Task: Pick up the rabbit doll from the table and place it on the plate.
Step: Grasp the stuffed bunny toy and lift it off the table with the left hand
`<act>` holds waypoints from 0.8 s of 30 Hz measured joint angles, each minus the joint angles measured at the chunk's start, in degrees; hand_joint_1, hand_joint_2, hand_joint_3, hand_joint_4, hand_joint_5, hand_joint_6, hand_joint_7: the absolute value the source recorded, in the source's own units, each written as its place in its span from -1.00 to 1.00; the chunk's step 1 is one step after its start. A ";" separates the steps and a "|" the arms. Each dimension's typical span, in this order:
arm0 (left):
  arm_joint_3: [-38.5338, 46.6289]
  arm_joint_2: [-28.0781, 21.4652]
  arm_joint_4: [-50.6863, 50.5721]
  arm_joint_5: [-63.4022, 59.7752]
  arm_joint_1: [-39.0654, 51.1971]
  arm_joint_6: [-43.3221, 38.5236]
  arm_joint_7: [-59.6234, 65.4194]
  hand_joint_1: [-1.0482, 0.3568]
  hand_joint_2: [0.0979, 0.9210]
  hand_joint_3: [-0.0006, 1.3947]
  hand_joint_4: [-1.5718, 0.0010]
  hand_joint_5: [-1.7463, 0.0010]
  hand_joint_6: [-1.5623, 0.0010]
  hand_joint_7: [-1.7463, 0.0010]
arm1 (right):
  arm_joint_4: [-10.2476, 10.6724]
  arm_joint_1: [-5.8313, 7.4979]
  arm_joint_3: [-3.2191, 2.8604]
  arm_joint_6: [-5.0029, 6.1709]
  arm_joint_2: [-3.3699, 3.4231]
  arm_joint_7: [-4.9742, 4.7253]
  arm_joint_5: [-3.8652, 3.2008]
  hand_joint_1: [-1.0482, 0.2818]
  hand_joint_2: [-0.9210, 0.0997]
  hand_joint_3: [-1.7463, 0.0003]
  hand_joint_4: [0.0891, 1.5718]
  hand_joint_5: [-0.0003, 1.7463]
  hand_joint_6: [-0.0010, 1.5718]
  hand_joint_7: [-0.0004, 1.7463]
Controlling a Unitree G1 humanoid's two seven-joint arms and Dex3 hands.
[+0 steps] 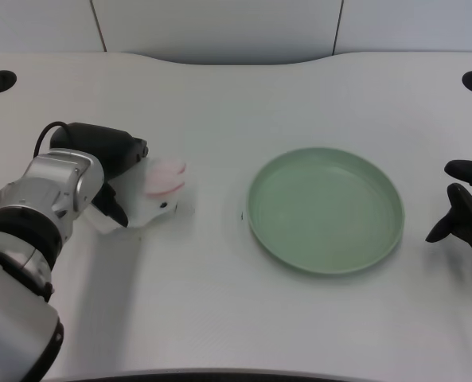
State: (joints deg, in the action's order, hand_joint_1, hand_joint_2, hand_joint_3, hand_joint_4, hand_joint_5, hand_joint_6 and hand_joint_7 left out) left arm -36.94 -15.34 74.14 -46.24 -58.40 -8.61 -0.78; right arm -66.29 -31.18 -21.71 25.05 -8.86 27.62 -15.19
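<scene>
The small white plush rabbit doll with pale pink ears [157, 193] lies on the white table [220, 310], at the left of the scene and at mid depth. Its pink ears point toward the right and rear; a small dark mark, apparently an eye, shows on its lower right side. The doll's left part is covered by the robot's hand, so its full outline cannot be made out.

The black many-fingered left hand [112, 171] is at the doll's left side and in contact with it. Black fingers lie over the doll's upper left edge and another dark finger shows below it, against the white body. The hand appears open, not closed around the doll, though the fingers on the far side are hidden. The doll's underside appears to rest on the table surface. The silver left forearm [40, 203] runs from the lower left corner up to the hand.

The round pale green plastic plate with a raised rim [255, 208] sits on the table to the right of the doll, well apart from it. No object lies in the plate.
</scene>
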 measured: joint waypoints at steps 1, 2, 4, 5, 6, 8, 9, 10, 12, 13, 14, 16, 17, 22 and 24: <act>0.23 -0.13 0.06 0.34 0.05 -0.28 0.05 -0.48 0.80 -0.99 0.62 0.48 0.37 0.83 | 0.33 0.17 -0.01 0.01 0.00 0.03 -0.05 -0.19 -1.00 0.70 -0.01 0.75 -0.12 0.48; 0.47 -0.23 0.09 0.74 0.12 -0.34 0.05 -0.44 0.79 -0.99 0.60 0.48 0.35 0.82 | 0.61 0.34 -0.02 0.04 0.00 0.11 -0.12 -0.19 -1.00 0.70 -0.02 0.75 -0.13 0.48; 1.15 -0.38 0.13 1.58 0.39 -0.39 0.04 -0.29 0.72 -1.00 0.55 0.47 0.27 0.80 | 1.00 0.69 -0.03 0.46 0.00 0.21 -0.17 -0.18 -1.00 0.68 -0.03 0.75 -0.14 0.49; 1.36 -0.42 0.13 1.81 0.61 -0.39 0.04 -0.25 0.70 -1.00 0.52 0.47 0.24 0.80 | 1.16 0.87 -0.01 0.72 0.00 0.26 -0.17 -0.18 -1.00 0.67 -0.03 0.75 -0.15 0.49; 1.54 -0.44 0.13 2.09 0.95 -0.42 0.05 -0.20 0.68 -1.00 0.49 0.46 0.21 0.79 | 1.32 1.06 -0.01 0.82 0.00 0.38 -0.19 -0.18 -1.00 0.67 -0.03 0.75 -0.15 0.49; 1.85 -0.47 0.12 2.30 1.63 -0.76 0.31 -0.13 0.67 -1.00 0.46 0.43 0.17 0.77 | 1.46 1.53 -0.03 0.85 0.01 0.86 -0.44 -0.18 -1.00 0.67 -0.03 0.75 -0.15 0.49; 1.88 -0.48 0.12 2.32 1.77 -0.82 0.33 -0.08 0.65 -1.00 0.44 0.41 0.14 0.76 | 1.47 1.73 -0.03 0.86 0.02 1.02 -0.53 -0.17 -1.00 0.66 -0.04 0.75 -0.16 0.50; 1.87 -0.48 0.12 2.31 1.78 -0.81 0.35 -0.06 0.64 -1.00 0.42 0.40 0.10 0.74 | 1.52 1.87 -0.04 0.86 0.04 1.21 -0.65 -0.16 -1.00 0.66 -0.03 0.74 -0.15 0.50; 1.86 -0.48 0.14 2.29 1.78 -0.60 0.38 -0.10 0.65 -1.00 0.41 0.41 0.06 0.70 | 1.82 2.00 -0.04 0.81 0.08 1.26 -0.96 -0.15 -1.00 0.66 -0.02 0.74 -0.15 0.50; 1.82 -0.48 0.16 2.25 1.78 -0.43 0.36 -0.11 0.64 -1.00 0.39 0.39 0.06 0.66 | 2.09 2.05 -0.04 0.71 0.08 1.26 -1.14 -0.14 -1.00 0.66 -0.02 0.73 -0.15 0.49; 1.77 -0.48 0.17 2.21 1.78 -0.21 0.32 -0.12 0.66 -0.99 0.37 0.37 0.07 0.63 | 2.37 2.10 -0.04 0.63 0.08 1.26 -1.42 -0.13 -1.00 0.66 -0.01 0.73 -0.15 0.49; 1.09 -0.43 0.21 1.80 1.74 0.33 -0.11 -0.13 0.72 -0.99 0.35 0.22 0.10 0.57 | 2.97 2.27 -0.04 0.34 0.08 1.26 -1.70 -0.11 -1.00 0.66 -0.01 0.72 -0.16 0.49; 0.66 -0.36 0.25 1.49 1.68 0.81 -0.81 -0.14 0.76 -0.99 0.27 0.08 0.06 0.53 | 3.29 2.38 -0.04 -0.02 0.08 1.26 -1.83 -0.10 -1.00 0.66 -0.01 0.72 -0.16 0.49; -0.44 0.36 0.53 1.02 1.02 3.67 -2.53 -0.16 0.80 -1.00 0.16 -0.18 -0.08 0.49 | 3.78 2.85 -0.05 -0.56 0.11 1.59 -2.53 -0.11 -1.00 0.66 -0.01 0.70 -0.17 0.47; -0.78 0.46 0.56 0.93 0.92 3.91 -2.39 -0.10 0.85 -1.00 0.16 -0.12 -0.08 0.67 | 3.79 2.95 -0.04 -0.59 0.12 1.69 -2.61 -0.11 -1.00 0.66 -0.01 0.70 -0.17 0.46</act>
State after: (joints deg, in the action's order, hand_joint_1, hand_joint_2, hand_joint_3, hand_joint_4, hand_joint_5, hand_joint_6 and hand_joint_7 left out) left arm -37.72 -14.88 74.69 -45.31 -57.48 -4.70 -3.17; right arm -62.50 -28.23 -21.75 24.46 -8.75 29.32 -17.81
